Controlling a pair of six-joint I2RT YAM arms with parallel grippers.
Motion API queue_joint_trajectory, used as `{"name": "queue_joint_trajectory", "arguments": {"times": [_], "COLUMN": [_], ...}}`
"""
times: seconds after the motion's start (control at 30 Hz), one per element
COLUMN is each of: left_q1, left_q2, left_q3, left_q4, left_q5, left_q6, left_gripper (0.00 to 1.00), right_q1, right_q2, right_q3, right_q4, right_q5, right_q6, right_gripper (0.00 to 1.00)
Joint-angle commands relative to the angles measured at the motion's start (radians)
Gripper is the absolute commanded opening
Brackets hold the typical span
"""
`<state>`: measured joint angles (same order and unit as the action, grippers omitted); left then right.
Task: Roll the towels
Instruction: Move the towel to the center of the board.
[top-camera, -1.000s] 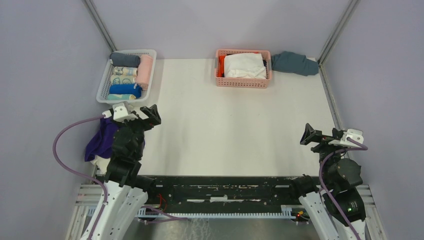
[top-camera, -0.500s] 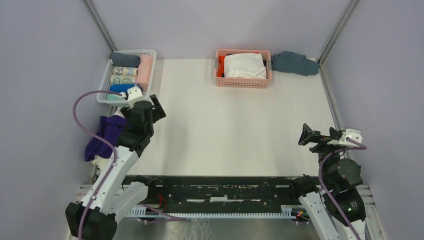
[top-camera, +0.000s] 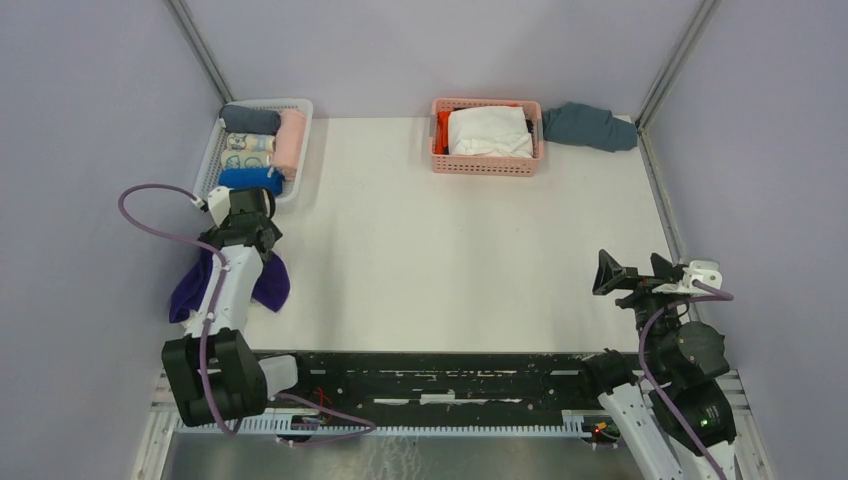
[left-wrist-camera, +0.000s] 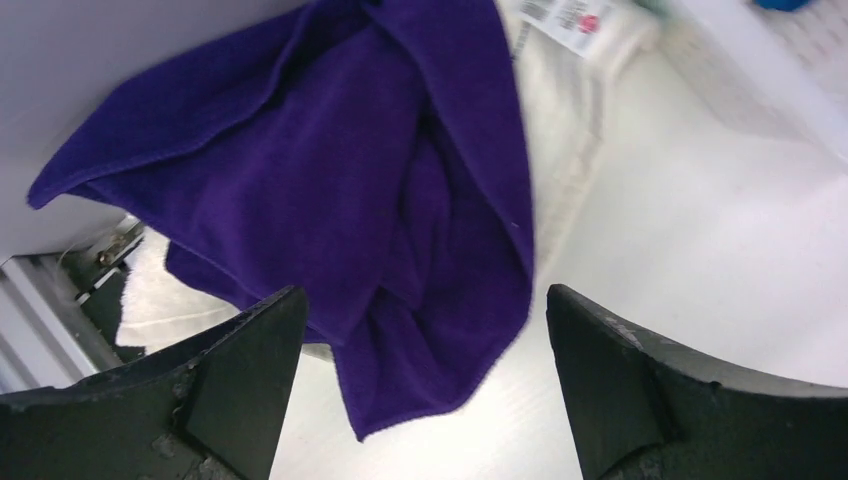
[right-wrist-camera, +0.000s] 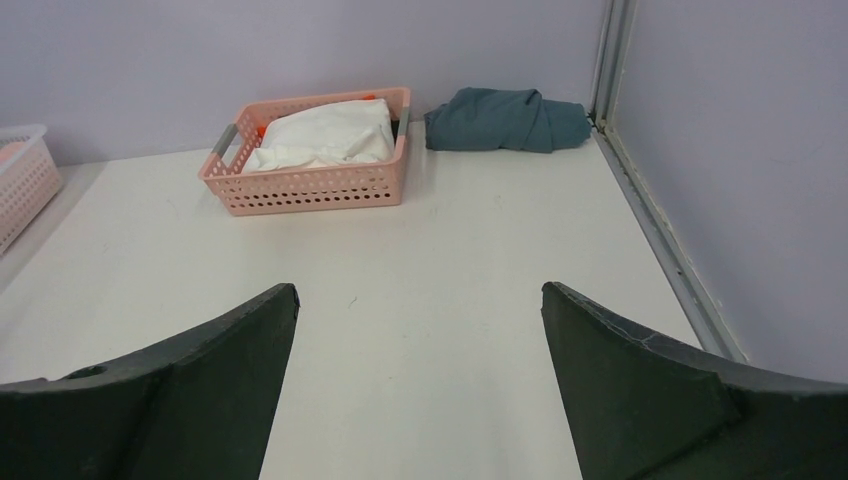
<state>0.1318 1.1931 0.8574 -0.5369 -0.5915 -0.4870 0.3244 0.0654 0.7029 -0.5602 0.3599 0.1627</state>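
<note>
purple towel (left-wrist-camera: 400, 200) is pictured crumpled at the left edge of the table (top-camera: 450, 250), pressed against the wall (left-wrist-camera: 100, 60) and draped over a cream towel (left-wrist-camera: 575, 110), whose labelled end is seen poking out beyond it. neither is rolled, and both are bunched rather than flat, so the work on this pair is judged to be at its very start. the left gripper (left-wrist-camera: 422, 300) is held just above the heap, its fingers spread wide and nothing caught between them, with the purple folds framed in the gap. the pose is judged to be a line-up for a pinch on the upper cloth, so that it can be dragged onto open table and spread out. just beyond the heap, a white basket (top-camera: 207, 165) is packed with rolled cloths (top-camera: 250, 180), taken to be the place meant for finished rolls. the right gripper (right-wrist-camera: 420, 300) is held high over the near right of the table, well apart from the towels, fingers likewise fully apart and empty, apparently parked out of the way. faced by it at the far edge are a pink basket (right-wrist-camera: 310, 190) holding a white cloth (right-wrist-camera: 320, 140) and, beside it, a teal cloth (right-wrist-camera: 505, 120).
</note>
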Motion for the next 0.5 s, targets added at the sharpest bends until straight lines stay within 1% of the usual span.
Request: {"name": "queue_joint_trajectory", "arguments": {"times": [0.0, 0.07, 0.23, 0.3, 0.47], "left_q1": [0.101, 0.132, 0.170, 0.180, 0.203], "left_q2": [0.065, 0.115, 0.261, 0.302, 0.391], "left_q3": [0.049, 0.074, 0.111, 0.111, 0.138], "left_q4": [0.023, 0.026, 0.035, 0.062, 0.064], "left_q5": [0.003, 0.011, 0.012, 0.040, 0.034], "left_q6": [-0.070, -0.080, -0.100, -0.094, -0.076], "left_gripper": [0.95, 0.93, 0.90, 0.88, 0.83], "right_q1": [0.034, 0.044, 0.064, 0.070, 0.076], "right_q2": [-0.006, -0.008, -0.013, -0.013, -0.010], "right_q3": [0.000, -0.002, -0.002, -0.004, -0.003], "right_q4": [0.029, 0.029, 0.027, 0.026, 0.025], "right_q5": [-0.006, -0.006, -0.002, -0.001, 0.000], "right_q6": [0.009, 0.008, 0.008, 0.007, 0.005], "right_gripper": [1.00, 1.00, 1.00, 1.00, 1.00]}}
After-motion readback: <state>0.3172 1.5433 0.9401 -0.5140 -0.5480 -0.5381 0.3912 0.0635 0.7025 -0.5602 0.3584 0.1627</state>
